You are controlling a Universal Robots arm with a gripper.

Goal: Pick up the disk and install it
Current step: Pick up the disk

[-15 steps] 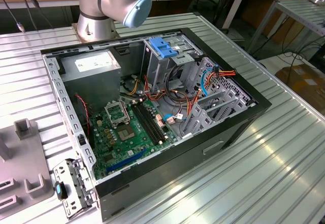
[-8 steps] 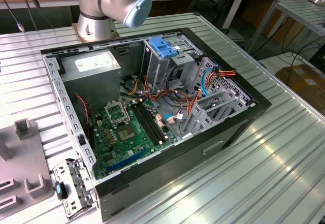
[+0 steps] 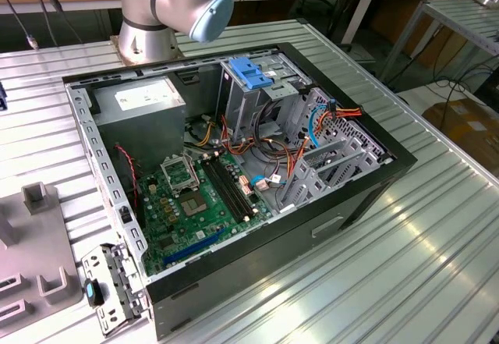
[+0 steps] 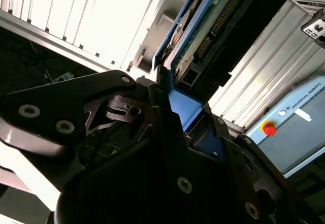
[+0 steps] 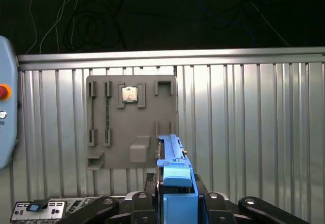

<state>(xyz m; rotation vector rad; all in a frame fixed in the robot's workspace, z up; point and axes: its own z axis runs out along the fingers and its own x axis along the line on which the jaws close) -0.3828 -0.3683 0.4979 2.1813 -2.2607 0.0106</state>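
Note:
The disk (image 5: 172, 155) stands edge-on between my fingers in the first wrist view, its blue rail facing the camera. In the second wrist view the disk (image 4: 213, 26) shows its green circuit board and connector row, with blue rails along the edges. My gripper (image 5: 176, 197) is shut on the disk and holds it in the air above the ribbed metal table (image 5: 254, 132). The black fingers (image 4: 152, 107) clamp the disk's near end.
The open computer case (image 3: 374, 192) lies on the table, with a drive cage with a blue handle (image 3: 253, 75), a grey power-supply box (image 3: 144, 102) and the motherboard (image 3: 195, 196). A grey fixture plate (image 5: 132, 148) lies below the disk. A pendant (image 4: 289, 127) sits alongside.

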